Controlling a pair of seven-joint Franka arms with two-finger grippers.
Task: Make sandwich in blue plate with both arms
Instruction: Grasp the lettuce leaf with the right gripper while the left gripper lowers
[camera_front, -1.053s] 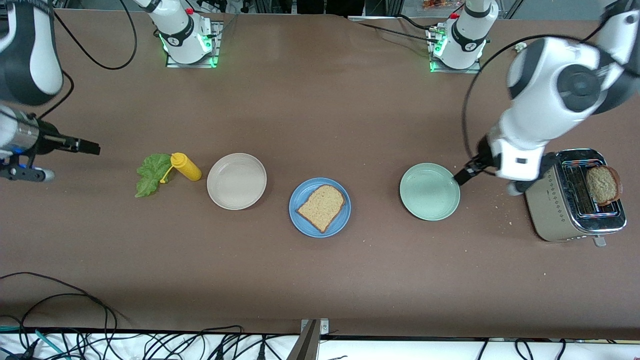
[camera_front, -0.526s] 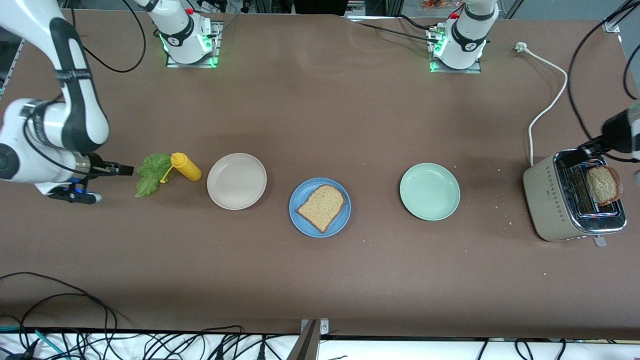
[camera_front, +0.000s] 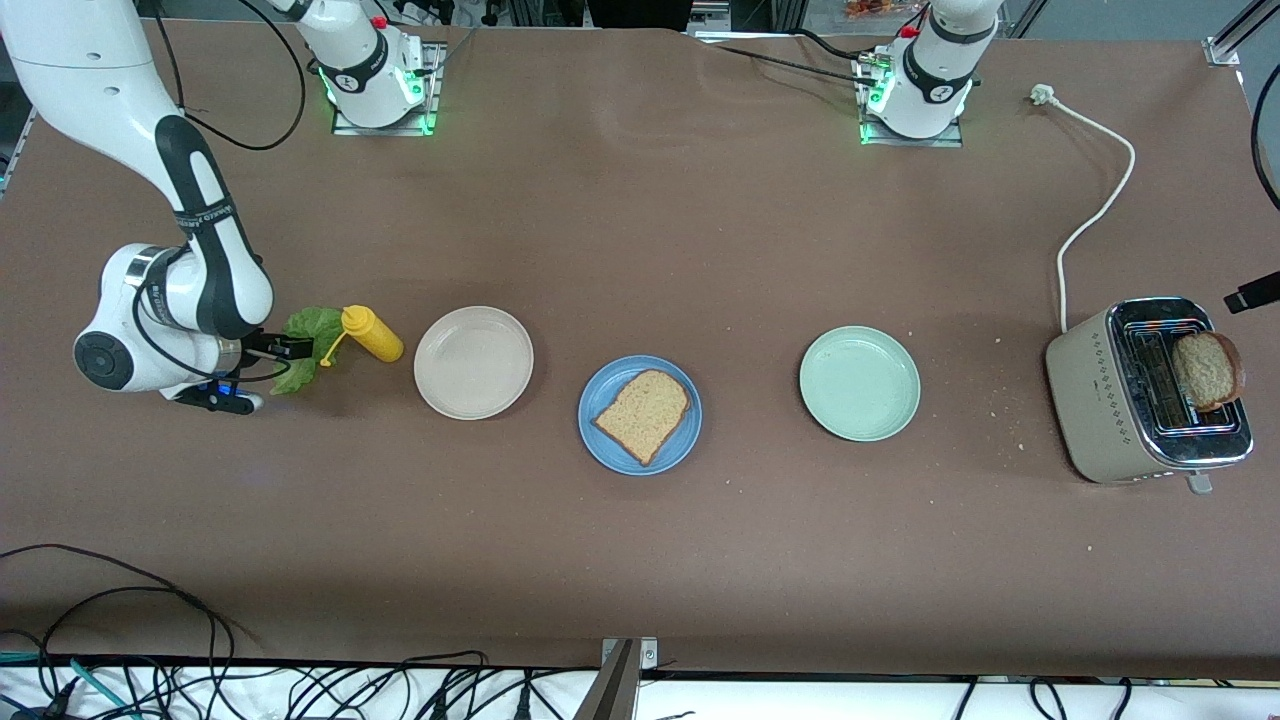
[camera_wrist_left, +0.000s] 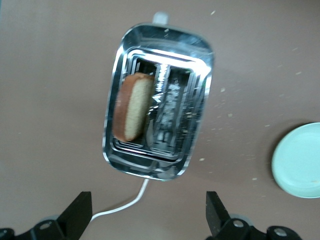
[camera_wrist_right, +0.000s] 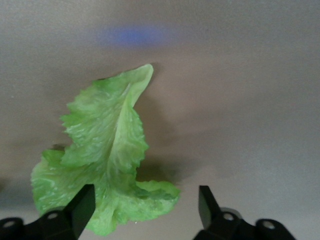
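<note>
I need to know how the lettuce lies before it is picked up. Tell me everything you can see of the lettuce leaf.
The lettuce leaf is one ruffled, bright green piece with a paler midrib and curled edges that lift off the surface. It lies on the brown table at the right arm's end, beside the yellow squeeze bottle, whose tip lies over its edge. The right pincer is open, one finger over the leaf; contact cannot be told.
</note>
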